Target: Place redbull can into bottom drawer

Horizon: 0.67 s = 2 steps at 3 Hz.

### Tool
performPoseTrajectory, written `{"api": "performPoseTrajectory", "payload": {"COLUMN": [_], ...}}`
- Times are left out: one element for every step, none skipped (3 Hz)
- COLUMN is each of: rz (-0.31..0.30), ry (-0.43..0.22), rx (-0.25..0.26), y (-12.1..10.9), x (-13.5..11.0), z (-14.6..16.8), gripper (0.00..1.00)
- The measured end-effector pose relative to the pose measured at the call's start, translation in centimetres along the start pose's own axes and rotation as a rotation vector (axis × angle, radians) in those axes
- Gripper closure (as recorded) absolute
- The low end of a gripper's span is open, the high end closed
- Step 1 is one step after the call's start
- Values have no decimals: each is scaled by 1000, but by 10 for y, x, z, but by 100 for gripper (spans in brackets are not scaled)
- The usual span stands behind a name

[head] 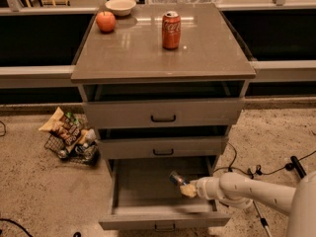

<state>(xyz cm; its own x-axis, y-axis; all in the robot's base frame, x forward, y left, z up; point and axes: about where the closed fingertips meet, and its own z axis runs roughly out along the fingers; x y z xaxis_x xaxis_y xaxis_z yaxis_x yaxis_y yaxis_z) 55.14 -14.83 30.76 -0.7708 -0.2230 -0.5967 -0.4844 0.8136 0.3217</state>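
Note:
The bottom drawer [148,209] of the grey-beige cabinet is pulled out, its flat inside showing. The redbull can [175,178], slim and silver-blue, is tilted inside the drawer's right half, held at its lower end by my gripper [186,188]. The gripper reaches in from the right on a white arm, and its yellowish fingertips [188,190] are closed on the can. Whether the can touches the drawer floor I cannot tell.
A red Coca-Cola can [171,30], a red apple [105,21] and a white bowl [120,6] stand on the cabinet top. The two upper drawers [163,113] are slightly open. A wire basket of snack bags [69,138] sits on the floor at left. Cables lie at right [276,169].

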Motion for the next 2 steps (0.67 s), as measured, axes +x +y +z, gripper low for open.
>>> {"api": "performPoseTrajectory", "payload": {"rz": [27, 58], "ry": [24, 45], "rx": [25, 21], "y": [-41, -68], "x": [16, 23], "z": [20, 42], "gripper": [100, 82]}}
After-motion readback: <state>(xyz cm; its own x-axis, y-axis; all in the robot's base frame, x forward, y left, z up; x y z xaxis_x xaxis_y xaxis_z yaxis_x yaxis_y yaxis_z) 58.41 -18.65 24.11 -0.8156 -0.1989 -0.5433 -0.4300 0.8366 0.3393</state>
